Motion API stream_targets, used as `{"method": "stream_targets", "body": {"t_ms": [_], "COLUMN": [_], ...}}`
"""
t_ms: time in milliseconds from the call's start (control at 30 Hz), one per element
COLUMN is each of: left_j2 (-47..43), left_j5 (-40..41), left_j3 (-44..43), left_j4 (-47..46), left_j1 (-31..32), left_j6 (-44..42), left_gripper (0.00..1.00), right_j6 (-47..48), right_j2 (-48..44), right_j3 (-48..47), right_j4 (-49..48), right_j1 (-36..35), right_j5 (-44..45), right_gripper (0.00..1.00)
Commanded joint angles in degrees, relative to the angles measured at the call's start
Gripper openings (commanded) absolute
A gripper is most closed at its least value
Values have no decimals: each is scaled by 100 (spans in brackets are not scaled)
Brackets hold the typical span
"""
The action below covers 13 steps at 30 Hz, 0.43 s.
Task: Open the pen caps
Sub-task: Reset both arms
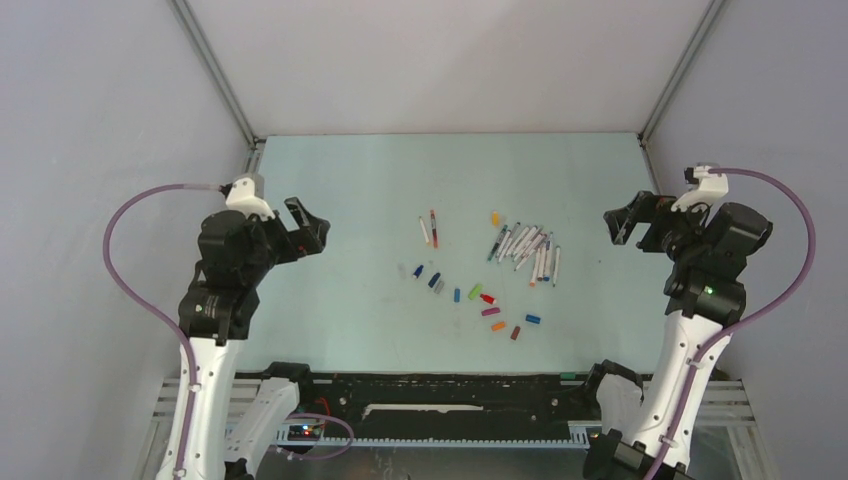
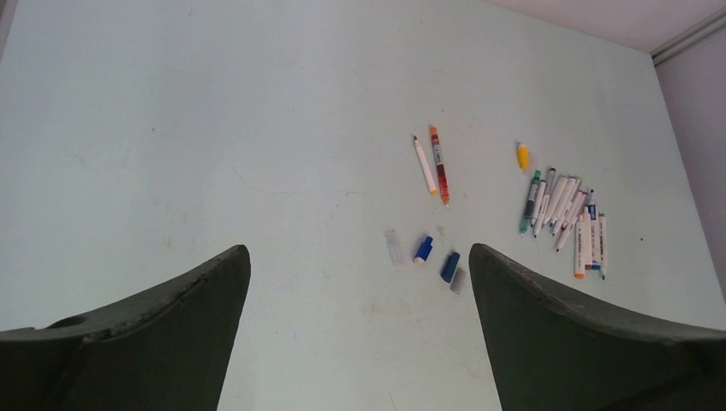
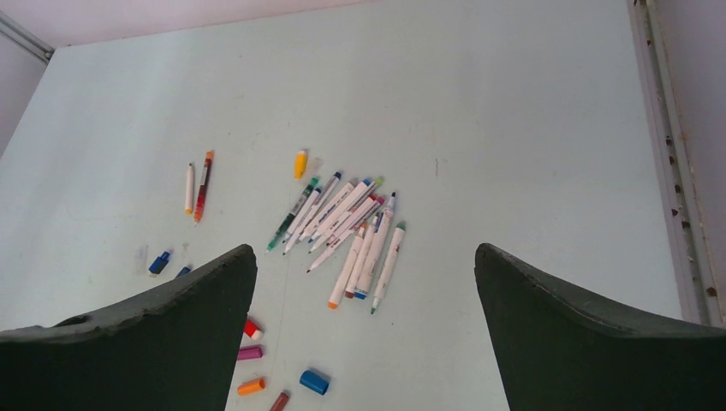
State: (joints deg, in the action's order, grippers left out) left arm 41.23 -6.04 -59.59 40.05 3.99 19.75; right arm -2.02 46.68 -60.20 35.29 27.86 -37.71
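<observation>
Several loose pen caps (image 1: 487,299) lie scattered on the table's near middle: blue, green, red, magenta, orange and brown ones. A yellow cap (image 1: 495,217) sits apart, further back. Uncapped white pen barrels (image 1: 528,250) lie in a pile to the right of centre, and two more pens (image 1: 429,229) lie side by side left of them. My left gripper (image 1: 306,226) hangs open above the left side, far from the pens. My right gripper (image 1: 623,221) hangs open above the right side. Both hold nothing. Blue caps (image 2: 424,249) and the pile (image 3: 351,224) show in the wrist views.
The pale table (image 1: 350,200) is walled by grey panels on three sides. A black rail (image 1: 440,400) with the arm bases runs along the near edge. Pink cables loop from both wrists.
</observation>
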Motion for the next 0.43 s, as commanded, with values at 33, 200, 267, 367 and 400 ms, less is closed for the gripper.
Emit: {"method": "stream_targets", "body": {"t_ms": [33, 200, 267, 367, 400], "left_j2": [-62, -29, -23, -19, -31], "left_j5": [-134, -87, -72, -72, -63], "left_j3": [-269, -288, -298, -275, -247], "left_j4": [-125, -116, -118, -136, -146], "left_j1": [-38, -35, -38, -31, -38], "left_j6": [-186, -263, -283, -323, -337], "left_gripper": [100, 100, 100, 100, 100], "right_j6": [-27, -5, 36, 71, 124], "right_j2": [-132, -115, -115, -68, -57], "right_j3": [-92, -94, -88, -46, -34], "right_j4": [-4, 36, 42, -38, -46], "right_j1": [35, 57, 77, 101, 111], "right_j5": [-166, -246, -345, -349, -358], "right_gripper": [100, 99, 100, 100, 99]}}
